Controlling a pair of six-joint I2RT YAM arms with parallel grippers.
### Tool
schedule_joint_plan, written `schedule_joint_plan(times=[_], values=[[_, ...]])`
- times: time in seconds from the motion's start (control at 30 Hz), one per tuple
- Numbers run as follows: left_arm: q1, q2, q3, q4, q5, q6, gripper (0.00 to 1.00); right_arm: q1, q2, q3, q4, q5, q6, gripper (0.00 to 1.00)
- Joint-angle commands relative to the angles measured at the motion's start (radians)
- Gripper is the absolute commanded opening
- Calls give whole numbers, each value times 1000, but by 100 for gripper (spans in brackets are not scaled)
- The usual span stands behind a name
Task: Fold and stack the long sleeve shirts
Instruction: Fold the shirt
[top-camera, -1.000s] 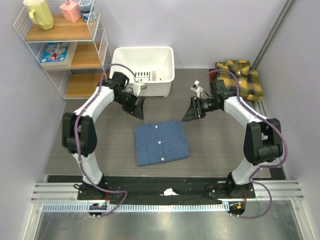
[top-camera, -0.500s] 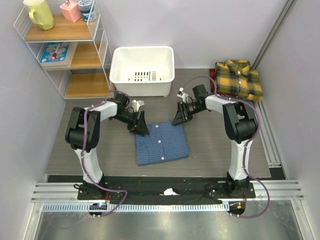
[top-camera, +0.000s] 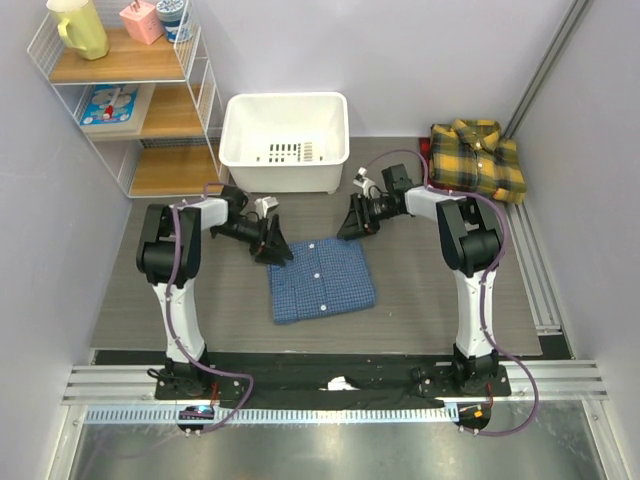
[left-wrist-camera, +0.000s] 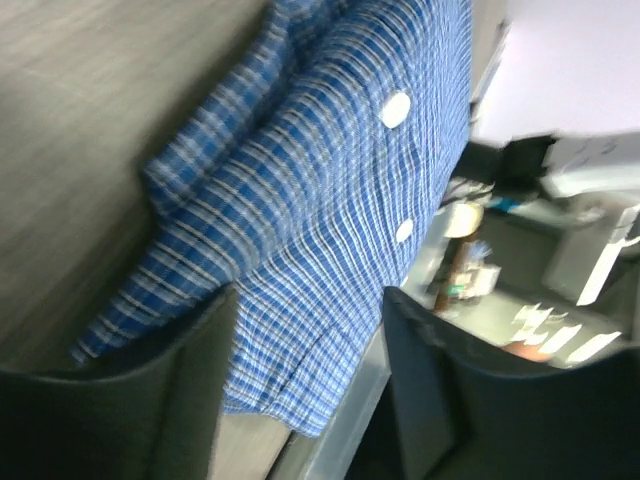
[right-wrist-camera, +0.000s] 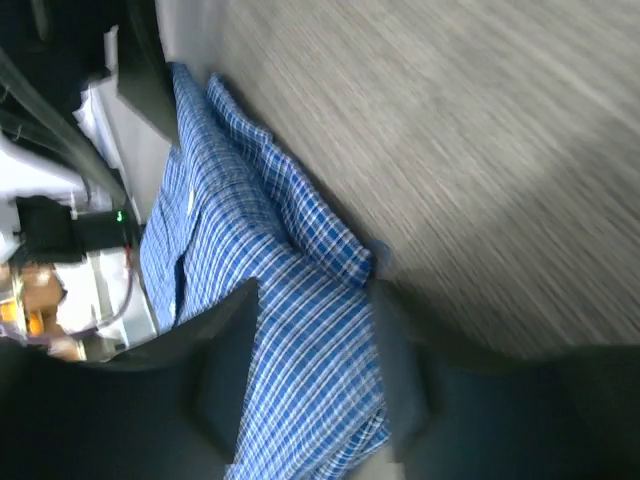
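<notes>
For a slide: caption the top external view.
Left gripper and right gripper, both open, at far corners of the folded blue shirt.

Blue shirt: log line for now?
blue checked shirt: folded, centre | left gripper: open, far edge | right gripper: open, far edge | yellow plaid shirt: apart

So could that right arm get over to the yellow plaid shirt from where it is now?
Probably yes. The right claw sits at the far right corner of the blue shirt. The yellow plaid shirt lies uncovered farther back on that same side, with only bare table between them.
</notes>
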Motion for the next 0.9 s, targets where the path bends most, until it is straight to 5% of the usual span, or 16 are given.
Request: schedule_joint_plan(times=[0.0, 0.07, 0.2, 0.3, 0.47, 0.63, 0.87], values=[[-38, -259, -15, -122, -49, 245, 65, -1, -200, -26, 64, -31, 137, 64], [-63, -333, -71, -128, 7, 213, 67, 14, -366, -150, 122, -52, 244, 75], [-166, -468, -214, -40, 75, 101, 67, 84, -576, -366, 170, -62, 342, 77], [-262, -471, -294, 54, 54, 83, 67, 144, -653, -534, 208, -42, 359, 74], [-270, -272, -277, 157, 3, -51, 63, 166, -573, -686, 219, -48, 267, 60], [-249, -164, -248, 195, -13, -126, 60, 121, -370, -538, -67, 76, 30, 48], [-241, -471, -205, -25, -71, 72, 64, 29, -112, 1, -384, 582, -416, 44]])
